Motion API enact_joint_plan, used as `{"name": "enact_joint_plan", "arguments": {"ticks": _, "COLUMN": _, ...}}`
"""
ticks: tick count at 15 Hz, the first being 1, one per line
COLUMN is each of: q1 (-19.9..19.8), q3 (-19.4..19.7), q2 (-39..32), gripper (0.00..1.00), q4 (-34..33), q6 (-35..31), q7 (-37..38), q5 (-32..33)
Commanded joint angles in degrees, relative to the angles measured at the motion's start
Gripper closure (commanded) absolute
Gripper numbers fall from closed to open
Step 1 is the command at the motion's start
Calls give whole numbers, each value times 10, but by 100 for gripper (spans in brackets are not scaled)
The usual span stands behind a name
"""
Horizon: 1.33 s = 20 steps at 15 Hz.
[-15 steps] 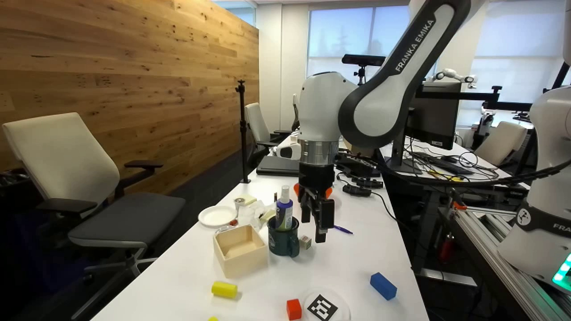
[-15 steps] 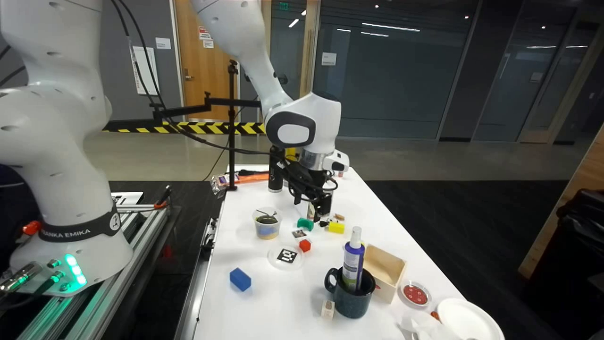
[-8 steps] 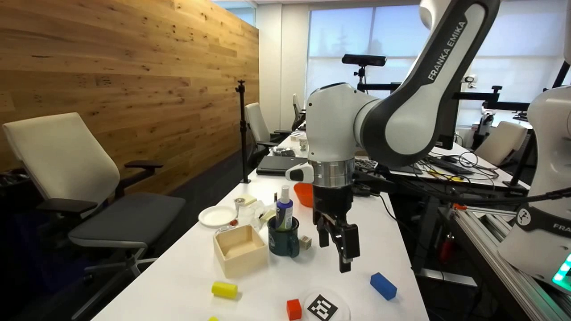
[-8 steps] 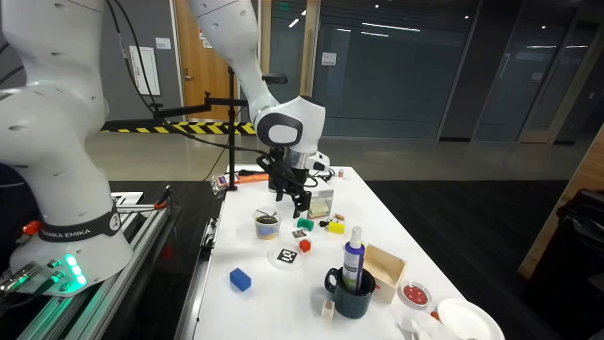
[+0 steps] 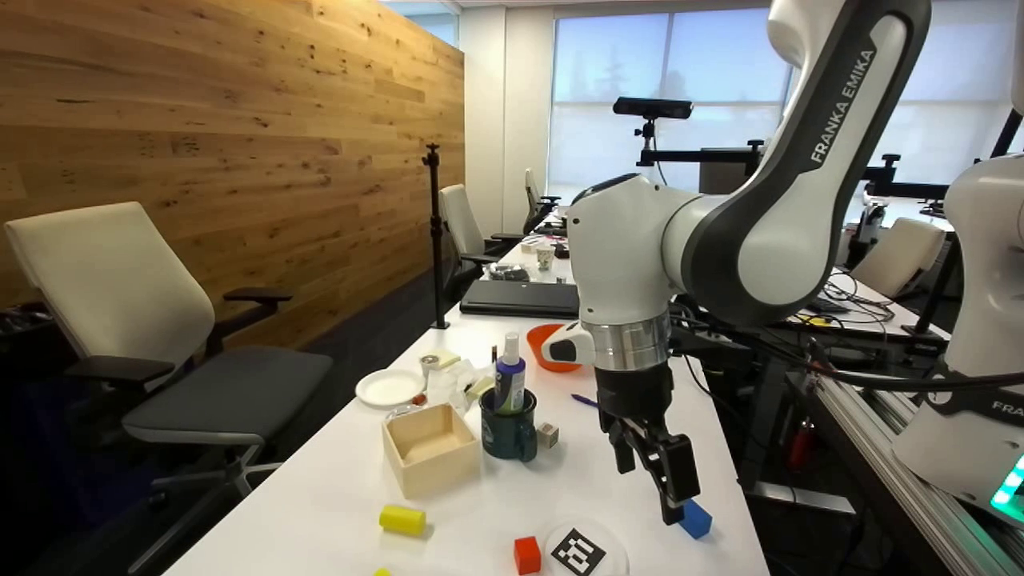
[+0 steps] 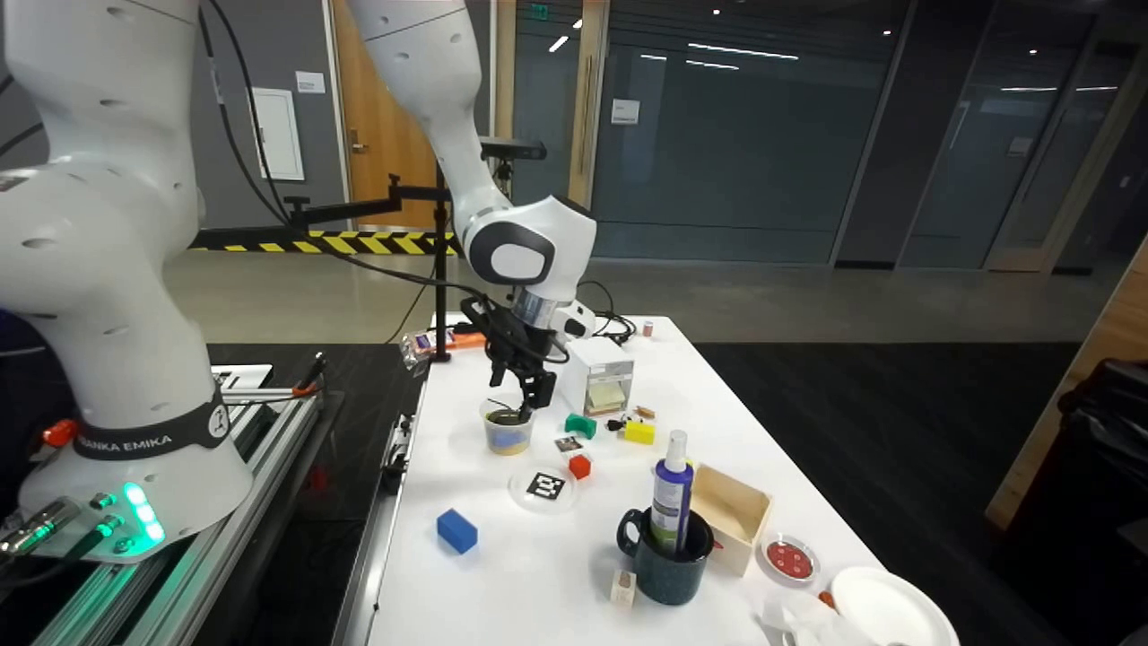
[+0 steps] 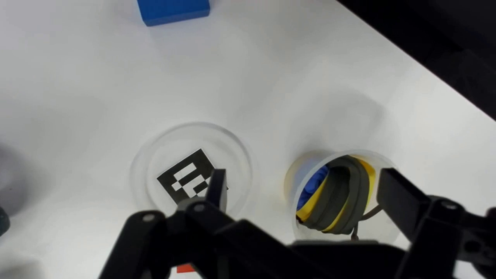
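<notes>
I have the gripper (image 7: 304, 190) hanging above the table (image 7: 248, 85), its fingers wide apart, one overlapping the clear disc (image 7: 166, 155) in my wrist view. Near that disc stands the clear cup (image 7: 293, 182); the red block (image 6: 579, 467) lies just beside the disc, the blue block (image 7: 174, 11) farther off.

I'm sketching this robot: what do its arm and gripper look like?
The arm is white and rounded, with a dark panel lettered FRANKA EMIKA, a silvery wrist collar and green base lights. Black cables hang beside it. The gripper is black, with two blocky fingers.
</notes>
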State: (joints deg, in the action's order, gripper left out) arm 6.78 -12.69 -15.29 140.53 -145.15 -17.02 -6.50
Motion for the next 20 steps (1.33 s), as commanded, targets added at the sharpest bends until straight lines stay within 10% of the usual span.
{"name": "enact_joint_plan", "arguments": {"ticks": 1, "q1": 2, "q3": -15, "q2": -4, "gripper": 0, "q4": 15, "q6": -7, "q7": 4, "q5": -14}}
{"name": "enact_joint_plan", "arguments": {"ticks": 19, "q1": -37, "q3": -62, "q2": -231, "gripper": 0, "q4": -170, "q6": -83, "q7": -70, "q5": 4}}
{"name": "enact_joint_plan", "arguments": {"ticks": 20, "q1": -37, "q3": -62, "q2": -239, "gripper": 11, "q4": -180, "q6": -82, "q7": -72, "q5": 6}}
